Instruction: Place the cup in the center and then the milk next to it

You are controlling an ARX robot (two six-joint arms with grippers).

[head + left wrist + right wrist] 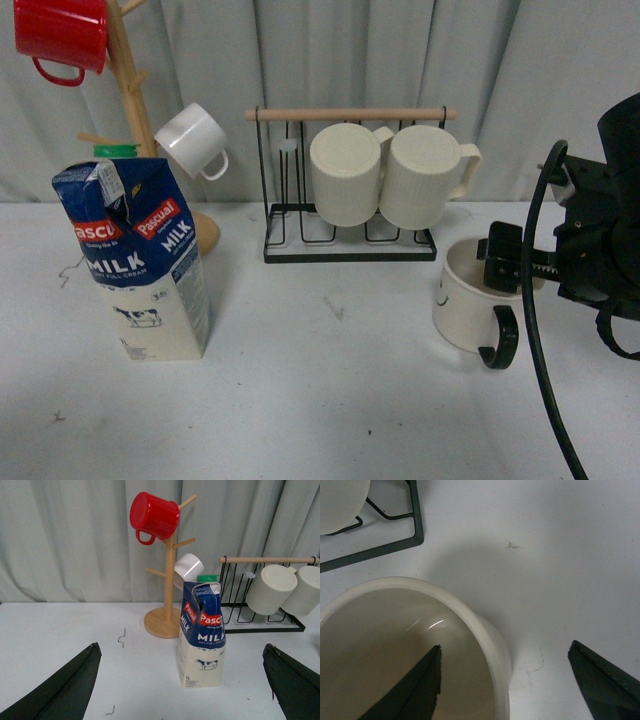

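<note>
Risk: right gripper [506,646] straddles cup [420,587] rim, jaws spread; shallow pinch could tip cup. Left gripper [181,649] spread too.

Red mug [62,36] on wooden tree [128,82]; ribbed mugs [347,175] on wire rack [330,114].

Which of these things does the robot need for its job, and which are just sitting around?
Needed: black-handled cup; milk carton.
Just sitting around: red mug; small white cup; wooden mug tree; two ribbed mugs; wire rack.
</note>
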